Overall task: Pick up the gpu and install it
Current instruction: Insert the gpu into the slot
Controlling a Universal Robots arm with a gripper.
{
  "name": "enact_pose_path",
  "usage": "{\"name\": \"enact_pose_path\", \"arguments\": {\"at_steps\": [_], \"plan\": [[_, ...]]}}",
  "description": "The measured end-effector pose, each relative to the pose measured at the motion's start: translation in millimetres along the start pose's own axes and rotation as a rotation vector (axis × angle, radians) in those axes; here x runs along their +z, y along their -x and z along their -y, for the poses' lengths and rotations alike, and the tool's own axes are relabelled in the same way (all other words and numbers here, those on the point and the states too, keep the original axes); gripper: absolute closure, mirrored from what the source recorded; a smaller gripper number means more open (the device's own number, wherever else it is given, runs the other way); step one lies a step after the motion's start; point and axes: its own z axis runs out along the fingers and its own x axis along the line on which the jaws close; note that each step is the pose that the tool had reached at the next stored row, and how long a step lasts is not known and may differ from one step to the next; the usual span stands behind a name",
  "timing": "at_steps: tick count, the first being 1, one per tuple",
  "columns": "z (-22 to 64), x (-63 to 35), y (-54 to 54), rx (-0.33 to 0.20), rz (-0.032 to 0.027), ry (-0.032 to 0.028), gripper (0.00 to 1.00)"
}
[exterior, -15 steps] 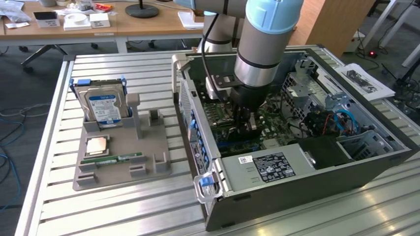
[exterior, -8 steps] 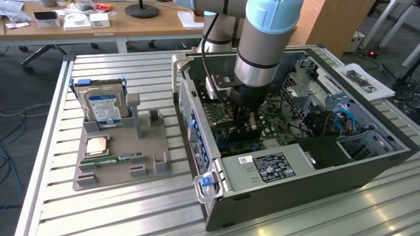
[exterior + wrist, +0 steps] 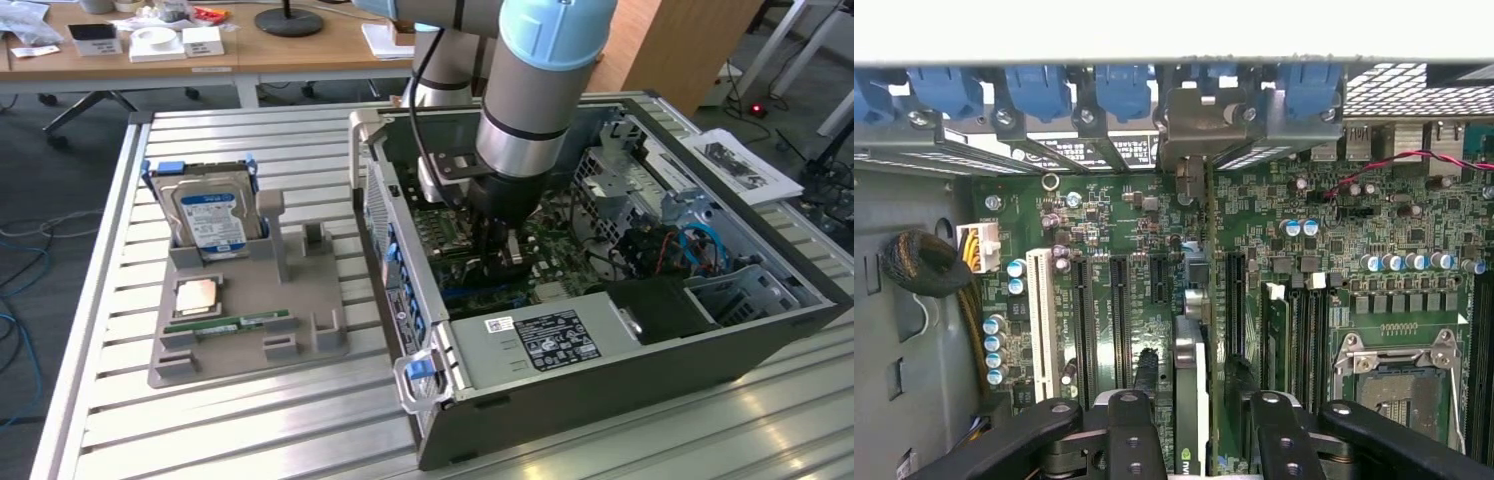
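Gripper (image 3: 1194, 415) fingers straddle the gpu (image 3: 1192, 370), which stands edge-on in a motherboard (image 3: 1334, 250) slot inside the computer case (image 3: 641, 350); they look parted, pads just off the card. Keep your wrist square to the slot and check the end bracket (image 3: 1199, 125) sits flush at the rear.

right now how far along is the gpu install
Mostly done: the gpu stands on edge among the motherboard slots inside the computer case, its bracket at the rear slot row. The gripper straddles it, fingers standing apart from the card. Whether it is fully seated can't be told.
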Motion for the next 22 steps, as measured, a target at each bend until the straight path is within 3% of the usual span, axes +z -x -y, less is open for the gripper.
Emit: {"name": "enact_pose_path", "arguments": {"at_steps": [19,21,22], "plan": [[-0.1,0.1,1.3,0.007,-0.0002,-0.0004,0.60],[-0.1,0.1,1.3,0.007,-0.0003,-0.0004,0.61],[0.0,0.1,1.3,0.007,-0.0002,-0.0004,0.68]]}}
